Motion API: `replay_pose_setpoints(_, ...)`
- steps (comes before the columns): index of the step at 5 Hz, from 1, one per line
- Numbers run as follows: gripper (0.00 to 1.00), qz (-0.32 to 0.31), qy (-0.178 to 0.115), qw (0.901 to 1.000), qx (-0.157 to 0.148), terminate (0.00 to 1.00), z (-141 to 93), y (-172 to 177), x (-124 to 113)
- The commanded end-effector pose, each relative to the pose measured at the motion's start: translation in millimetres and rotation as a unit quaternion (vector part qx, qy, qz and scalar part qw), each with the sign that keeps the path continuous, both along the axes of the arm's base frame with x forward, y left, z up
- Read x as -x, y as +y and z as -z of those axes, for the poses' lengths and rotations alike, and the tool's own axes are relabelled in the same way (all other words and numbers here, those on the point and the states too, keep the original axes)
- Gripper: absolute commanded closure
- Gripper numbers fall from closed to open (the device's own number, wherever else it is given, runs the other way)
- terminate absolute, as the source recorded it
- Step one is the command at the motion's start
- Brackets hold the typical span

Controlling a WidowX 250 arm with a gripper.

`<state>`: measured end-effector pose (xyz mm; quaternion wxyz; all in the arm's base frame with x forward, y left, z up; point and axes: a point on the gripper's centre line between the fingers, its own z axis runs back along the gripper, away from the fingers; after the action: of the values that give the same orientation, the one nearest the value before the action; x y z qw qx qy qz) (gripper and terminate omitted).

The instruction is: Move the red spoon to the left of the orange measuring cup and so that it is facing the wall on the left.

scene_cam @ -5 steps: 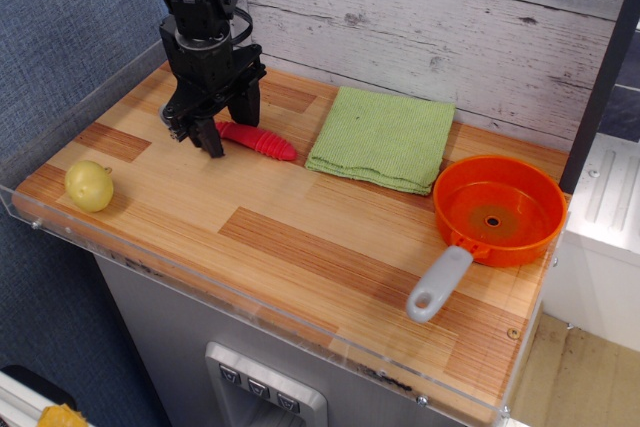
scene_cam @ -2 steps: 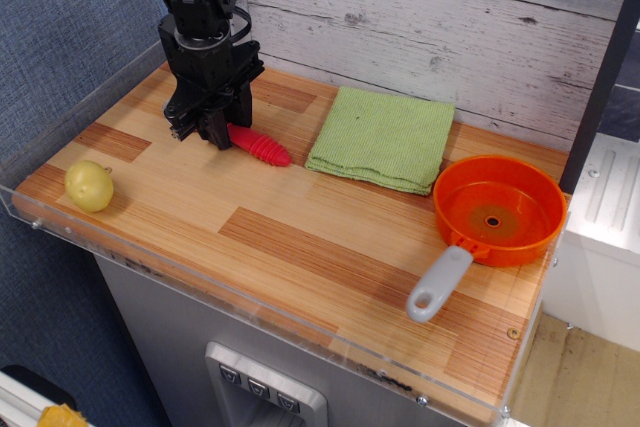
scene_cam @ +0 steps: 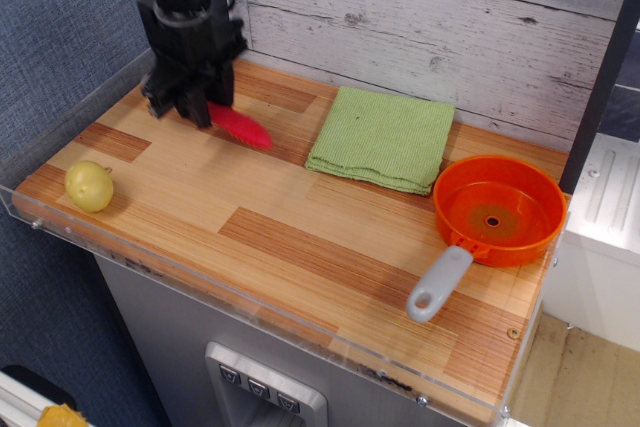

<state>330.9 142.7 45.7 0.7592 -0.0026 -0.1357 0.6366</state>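
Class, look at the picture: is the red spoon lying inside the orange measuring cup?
No. The red spoon is held at the tool near the counter's far-left end, while the orange measuring cup sits at the right.

Mock kitchen: wood-look counter (scene_cam: pixel 300 237); whitewashed plank wall (scene_cam: pixel 450 17).

A black robot arm reaches down from the upper left corner, its wrist held close to vertical and its dark housing blurred. The gripper (scene_cam: pixel 193 110) hangs at the lowest end of the arm, pointing straight down, its two black fingers (scene_cam: pixel 197 107) drawn together. Clamped between them is the red spoon (scene_cam: pixel 239 126), whose ribbed handle juts out to the lower right of the fingertips, tilted and blurred. The spoon's metal bowl is hidden behind the fingers. A loop of black cable curves out from the arm above the wrist, at the top edge of the view. The rest of the arm lies out of frame.
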Motion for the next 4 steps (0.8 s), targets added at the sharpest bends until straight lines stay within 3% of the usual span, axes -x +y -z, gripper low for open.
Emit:
replay_pose_setpoints(1,1.0,-0.004,-0.047,0.9987,-0.019,0.0,-45.0,-2.8,23.1)
replay_pose_setpoints(4,1.0,0.014,-0.046,0.9988,-0.01,0.0,-38.5,-31.8,48.4)
